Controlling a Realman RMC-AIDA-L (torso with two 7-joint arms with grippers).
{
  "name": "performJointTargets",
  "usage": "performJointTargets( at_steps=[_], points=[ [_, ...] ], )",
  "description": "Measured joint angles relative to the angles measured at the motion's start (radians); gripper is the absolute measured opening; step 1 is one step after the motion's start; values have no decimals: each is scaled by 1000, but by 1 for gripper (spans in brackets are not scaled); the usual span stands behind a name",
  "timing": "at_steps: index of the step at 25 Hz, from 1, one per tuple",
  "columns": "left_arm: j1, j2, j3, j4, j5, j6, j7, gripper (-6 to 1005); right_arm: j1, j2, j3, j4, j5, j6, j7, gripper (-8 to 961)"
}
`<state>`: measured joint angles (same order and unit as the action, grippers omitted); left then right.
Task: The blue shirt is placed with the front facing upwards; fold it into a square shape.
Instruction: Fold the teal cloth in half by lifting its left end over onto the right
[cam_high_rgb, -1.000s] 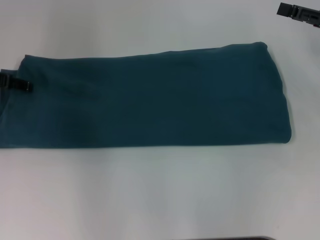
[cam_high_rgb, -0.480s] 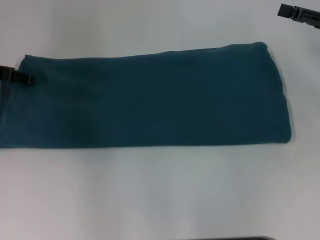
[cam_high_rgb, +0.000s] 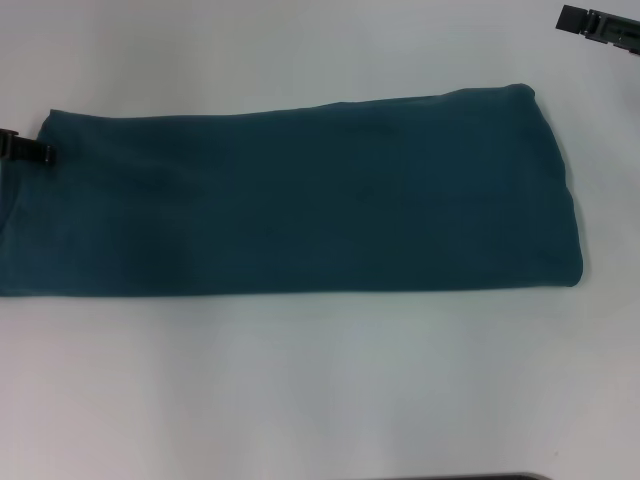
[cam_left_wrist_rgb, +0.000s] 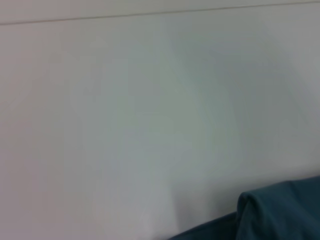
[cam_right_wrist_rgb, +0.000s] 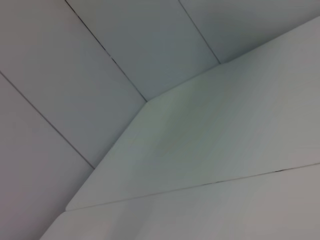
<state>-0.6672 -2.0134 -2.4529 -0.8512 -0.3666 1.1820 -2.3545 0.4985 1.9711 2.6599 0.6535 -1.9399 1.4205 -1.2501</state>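
One long band of teal cloth lies flat across the white desk (cam_high_rgb: 320, 400), sleeves folded in, no print showing.

Nearest, bare desk; then the blue shirt (cam_high_rgb: 300, 200), laid lengthwise, seemingly ready for crosswise folds. Left tool (cam_high_rgb: 28, 150) sits at its far-left corner, right tool (cam_high_rgb: 598, 25) well apart beyond its right end; whether either is apart or together cannot be told.
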Motion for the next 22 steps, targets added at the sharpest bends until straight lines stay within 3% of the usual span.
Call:
performJointTargets(
  at_steps=[22],
  points=[
    [2,-2,9,3,3,18,0,859,-5,0,0,0,0,0,0,944]
  ],
)
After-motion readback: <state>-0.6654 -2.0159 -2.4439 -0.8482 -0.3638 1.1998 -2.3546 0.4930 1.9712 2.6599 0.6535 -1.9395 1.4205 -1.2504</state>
